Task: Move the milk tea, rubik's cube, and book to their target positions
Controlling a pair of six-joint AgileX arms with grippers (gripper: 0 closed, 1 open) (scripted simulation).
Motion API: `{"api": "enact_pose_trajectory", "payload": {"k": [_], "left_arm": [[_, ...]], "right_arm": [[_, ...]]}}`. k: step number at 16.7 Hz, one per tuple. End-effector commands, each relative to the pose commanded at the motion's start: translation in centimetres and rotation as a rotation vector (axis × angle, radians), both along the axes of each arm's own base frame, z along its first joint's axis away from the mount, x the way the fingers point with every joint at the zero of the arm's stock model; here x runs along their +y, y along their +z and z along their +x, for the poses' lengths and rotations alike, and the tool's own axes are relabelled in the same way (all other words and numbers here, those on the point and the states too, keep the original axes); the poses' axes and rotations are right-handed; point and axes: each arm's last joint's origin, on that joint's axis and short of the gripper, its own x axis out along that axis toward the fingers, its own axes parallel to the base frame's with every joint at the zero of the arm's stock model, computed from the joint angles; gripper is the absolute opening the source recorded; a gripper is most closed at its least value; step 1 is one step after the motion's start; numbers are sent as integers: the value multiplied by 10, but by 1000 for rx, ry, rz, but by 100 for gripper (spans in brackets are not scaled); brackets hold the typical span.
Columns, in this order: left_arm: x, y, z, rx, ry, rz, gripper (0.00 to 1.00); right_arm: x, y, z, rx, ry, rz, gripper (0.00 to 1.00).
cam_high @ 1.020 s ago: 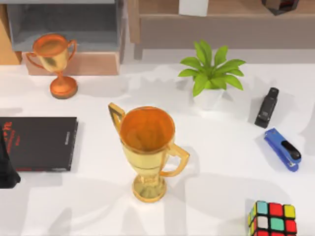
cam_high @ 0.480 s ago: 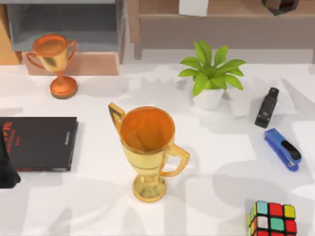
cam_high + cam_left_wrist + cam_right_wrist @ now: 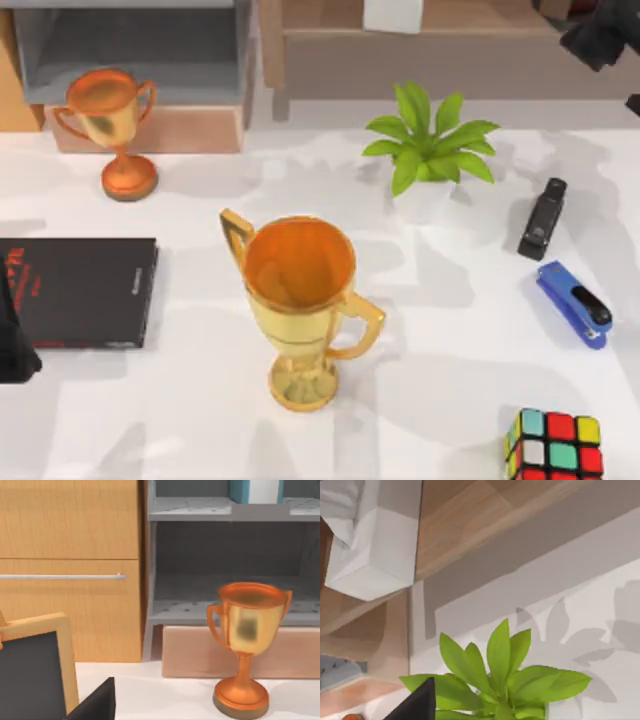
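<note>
The rubik's cube [image 3: 548, 446] sits at the table's front right corner, its top showing red, yellow, teal, white and green stickers. In the left wrist view, a teal book with white page edges [image 3: 254, 490] stands on the upper level of the grey shelf [image 3: 225, 510]. The milk tea is out of view. My right arm [image 3: 601, 36] shows as a dark shape at the far right, over the wooden shelf and far from the cube. My left arm [image 3: 14, 340] stays at the table's left edge, beside a thin black book [image 3: 80, 291].
A large gold trophy [image 3: 300, 305] stands mid-table, with a smaller one [image 3: 110, 125] at the back left before the shelf. A potted plant [image 3: 428, 150], a black stapler [image 3: 542, 218] and a blue stapler [image 3: 574, 303] lie on the right. A white box [image 3: 393, 14] rests on the wooden shelf.
My right arm has come into the top view at the far right corner, and shadows have shifted across the right of the table. The left arm and the objects have not moved.
</note>
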Motion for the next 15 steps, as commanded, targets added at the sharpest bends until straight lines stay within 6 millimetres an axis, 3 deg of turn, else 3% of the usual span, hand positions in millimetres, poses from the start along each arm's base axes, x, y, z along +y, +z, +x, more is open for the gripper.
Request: {"api": "enact_pose_trajectory", "payload": {"k": [3, 6, 11, 15], "left_arm": [[0, 0, 0, 0, 0, 0, 100], [0, 0, 0, 0, 0, 0, 100], [0, 0, 0, 0, 0, 0, 100], [0, 0, 0, 0, 0, 0, 100]], "right_arm": [[49, -19, -44, 357, 75, -68, 100], [79, -35, -92, 627, 151, -225, 100], [95, -46, -145, 834, 251, -477, 100], [96, -46, -154, 855, 271, -524, 100]]}}
